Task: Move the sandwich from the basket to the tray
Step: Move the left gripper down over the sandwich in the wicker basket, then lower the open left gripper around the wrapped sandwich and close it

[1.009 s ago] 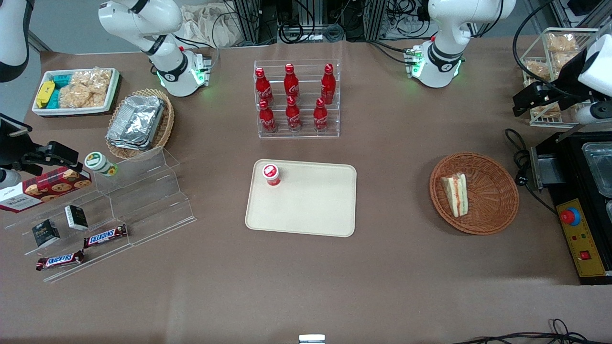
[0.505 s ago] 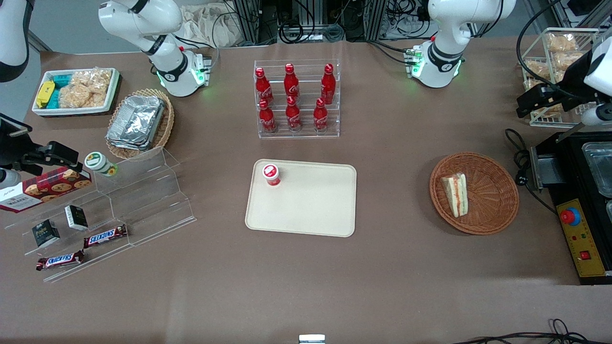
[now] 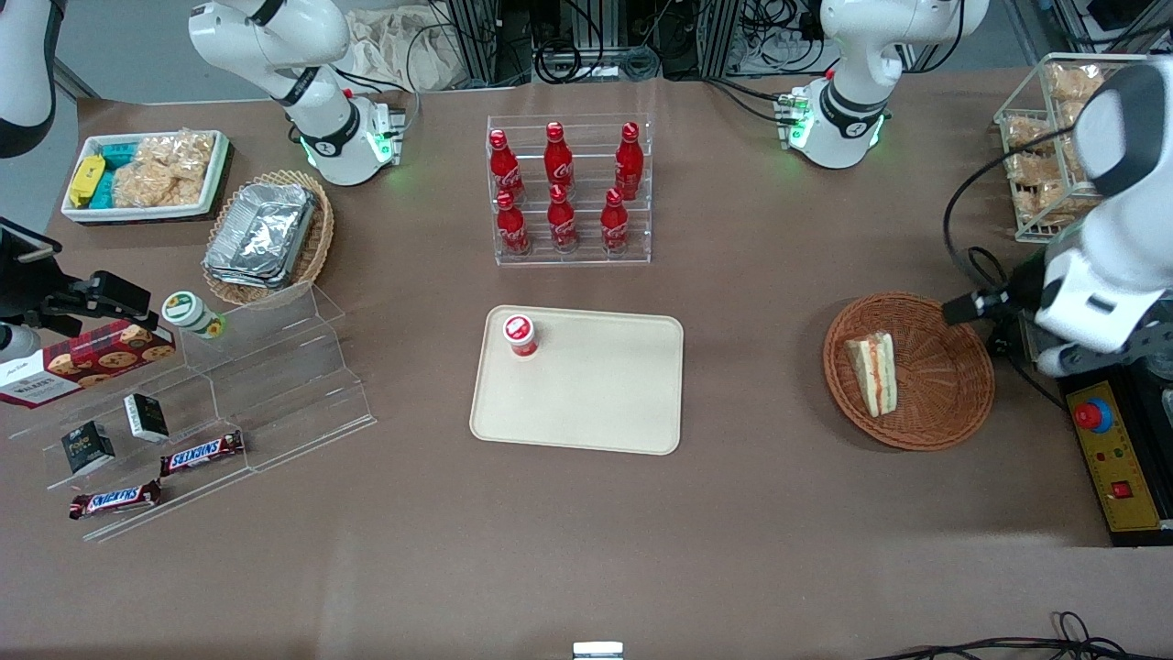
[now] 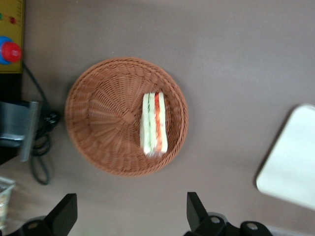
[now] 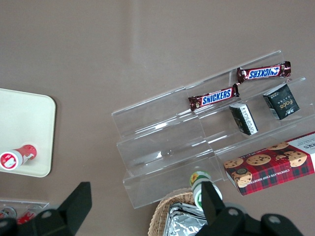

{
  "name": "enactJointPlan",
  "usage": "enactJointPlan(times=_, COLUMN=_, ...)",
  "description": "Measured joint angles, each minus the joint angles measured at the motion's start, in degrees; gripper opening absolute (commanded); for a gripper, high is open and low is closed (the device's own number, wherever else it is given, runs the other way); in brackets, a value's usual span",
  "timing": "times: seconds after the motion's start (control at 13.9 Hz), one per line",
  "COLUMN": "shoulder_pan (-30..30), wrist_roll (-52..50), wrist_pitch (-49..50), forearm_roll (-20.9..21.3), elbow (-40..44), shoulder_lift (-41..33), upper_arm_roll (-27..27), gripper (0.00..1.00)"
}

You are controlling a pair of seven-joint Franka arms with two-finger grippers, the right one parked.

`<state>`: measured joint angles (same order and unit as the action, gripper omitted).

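Front view
Sandwich [image 3: 872, 373]: lies in the round basket [image 3: 944, 403], on the side of it closest to the tray, with its red stripe showing
Basket: sits on the brown table toward the working arm's end
Tray [image 3: 605, 403]: in the middle of the table, well apart from the basket
Small red-capped pot [image 3: 519, 335]: stands on the tray, in a corner farther from the camera
Cola bottles [image 3: 561, 188]: six red ones in a clear rack, farther from the camera than the tray
Left arm [image 3: 1104, 266]: white, hangs high up beside the basket

Left wrist view
Gripper [image 4: 130, 219]: high above the table, just beside the basket, touching nothing
Fingers [image 4: 66, 214]: spread wide apart, with nothing between them
Sandwich [image 4: 153, 124]: in the basket [image 4: 98, 118], near its rim, white bread with green and red stripes
Tray [image 4: 293, 160]: only one pale corner shows, apart from the basket
Red button [image 4: 10, 51]: on a yellow panel near the basket

Right wrist view
Tray [image 5: 24, 123]: one end shows, with the small red-capped pot [image 5: 17, 156] on it
Snickers bars [image 5: 212, 97]: two, on a clear step shelf
Cookie box [image 5: 270, 167]: red, on the same shelf
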<state>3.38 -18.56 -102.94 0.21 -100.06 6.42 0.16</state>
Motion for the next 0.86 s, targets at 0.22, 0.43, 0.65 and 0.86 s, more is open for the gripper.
enactJointPlan(times=0.22, shoulder_pan=0.36, wrist_roll=-1.16, wrist_pitch=-9.43, forearm_roll=0.02, elbow=-8.55, shoulder_lift=1.96, upper_arm_roll=-0.32, gripper=1.0)
enactJointPlan(times=0.43, shoulder_pan=1.1, wrist_roll=-1.35, wrist_pitch=-14.22, forearm_roll=0.31, elbow=-12.82, shoulder_lift=5.19, upper_arm_roll=-0.6, gripper=1.0)
enactJointPlan(times=0.65, shoulder_pan=1.15, wrist_roll=-1.43, wrist_pitch=-18.19, forearm_roll=2.49, elbow=-16.16, shoulder_lift=7.06, upper_arm_roll=-0.65, gripper=1.0)
enactJointPlan(times=0.86, shoulder_pan=1.15, wrist_roll=-1.44, wrist_pitch=-23.79, forearm_roll=3.19, elbow=-19.88, shoulder_lift=7.96, upper_arm_roll=-0.64, gripper=1.0)
